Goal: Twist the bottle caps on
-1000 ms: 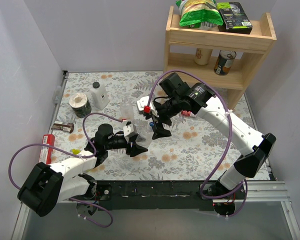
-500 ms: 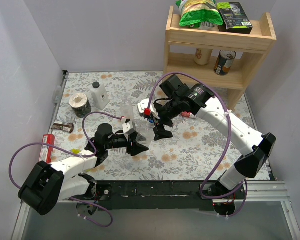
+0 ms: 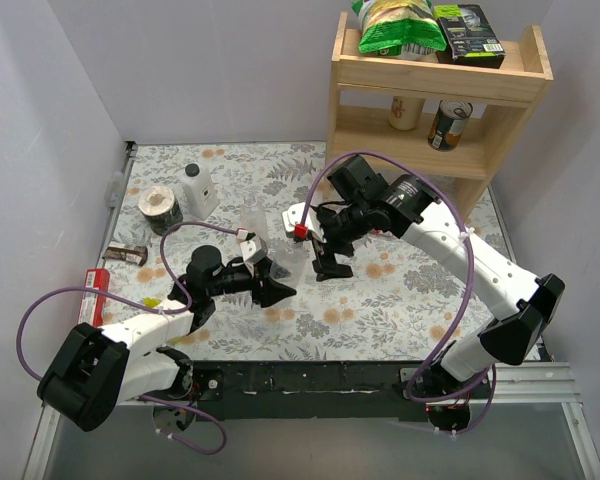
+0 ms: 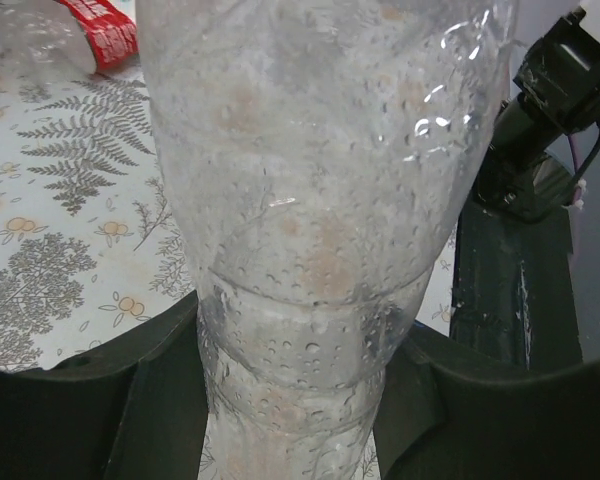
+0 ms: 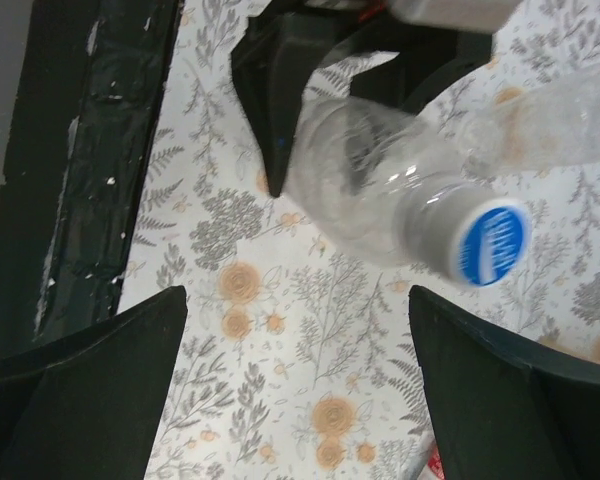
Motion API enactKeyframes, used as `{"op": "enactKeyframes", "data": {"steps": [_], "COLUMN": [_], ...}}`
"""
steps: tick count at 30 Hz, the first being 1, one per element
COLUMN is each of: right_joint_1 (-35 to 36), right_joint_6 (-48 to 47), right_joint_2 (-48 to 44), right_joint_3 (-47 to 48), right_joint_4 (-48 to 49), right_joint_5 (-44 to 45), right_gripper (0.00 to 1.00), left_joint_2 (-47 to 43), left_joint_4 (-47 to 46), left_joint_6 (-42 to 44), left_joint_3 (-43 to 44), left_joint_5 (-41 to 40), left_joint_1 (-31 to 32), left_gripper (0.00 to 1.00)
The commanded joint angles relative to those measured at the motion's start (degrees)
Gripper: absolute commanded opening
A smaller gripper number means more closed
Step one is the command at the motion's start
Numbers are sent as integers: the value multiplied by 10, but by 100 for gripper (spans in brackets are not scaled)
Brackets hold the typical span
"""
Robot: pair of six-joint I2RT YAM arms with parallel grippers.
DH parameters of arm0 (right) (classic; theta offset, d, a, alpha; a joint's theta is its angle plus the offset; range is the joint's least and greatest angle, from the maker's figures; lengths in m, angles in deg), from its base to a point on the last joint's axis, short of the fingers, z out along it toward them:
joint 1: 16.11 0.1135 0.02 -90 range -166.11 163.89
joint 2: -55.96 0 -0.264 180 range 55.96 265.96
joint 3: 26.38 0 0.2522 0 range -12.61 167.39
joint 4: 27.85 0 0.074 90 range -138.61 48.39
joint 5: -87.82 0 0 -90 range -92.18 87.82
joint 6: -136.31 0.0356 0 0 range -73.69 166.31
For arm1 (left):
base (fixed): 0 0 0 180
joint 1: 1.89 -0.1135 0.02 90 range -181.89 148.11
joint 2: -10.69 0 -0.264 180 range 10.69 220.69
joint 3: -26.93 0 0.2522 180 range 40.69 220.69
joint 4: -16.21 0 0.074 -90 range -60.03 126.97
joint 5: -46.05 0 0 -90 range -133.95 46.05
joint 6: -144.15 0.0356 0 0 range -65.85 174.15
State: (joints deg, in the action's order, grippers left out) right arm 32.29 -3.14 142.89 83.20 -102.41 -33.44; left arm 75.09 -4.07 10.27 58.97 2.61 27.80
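L gripper (image 3: 275, 282) is clamping the clear bottle (image 4: 320, 250), jaws pressing its lower body. Blue cap (image 5: 492, 243) is sitting on the bottle's neck. R gripper (image 3: 330, 262) is hanging just beside the bottle, jaws wide apart, empty. Risk: cap prob. only part-threaded and popping off if the squeeze is deforming the thin wall. Bottle is holding only droplets.

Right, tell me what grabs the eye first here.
A clear plastic bottle fills the left wrist view, clamped low down by the left gripper mid-table. A round blue plastic cap sits on its neck, with the open right gripper close by. A wooden shelf stands at the far right.
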Motion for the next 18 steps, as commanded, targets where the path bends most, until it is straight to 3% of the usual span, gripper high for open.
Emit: {"op": "enactKeyframes", "data": {"steps": [1,8,12,18], "right_joint_1": [5,-45,-50,-36], "right_joint_6": [16,151,134,112], "right_joint_2": [-33,-16,17,16], "right_joint_3": [-23,27,80,48], "right_joint_4": [-51,49,65,99], "right_joint_5": [4,25,-33,-118], "right_gripper": [98,98,98,98], "left_joint_2": [-5,-3,4,14], "left_joint_4": [-29,22,53,66], "left_joint_6": [-13,55,72,79], "left_joint_3": [3,15,33,54], "left_joint_5": [-31,25,55,63], "left_joint_1": [-11,-10,-10,-10], "left_gripper": [0,0,0,0]}}
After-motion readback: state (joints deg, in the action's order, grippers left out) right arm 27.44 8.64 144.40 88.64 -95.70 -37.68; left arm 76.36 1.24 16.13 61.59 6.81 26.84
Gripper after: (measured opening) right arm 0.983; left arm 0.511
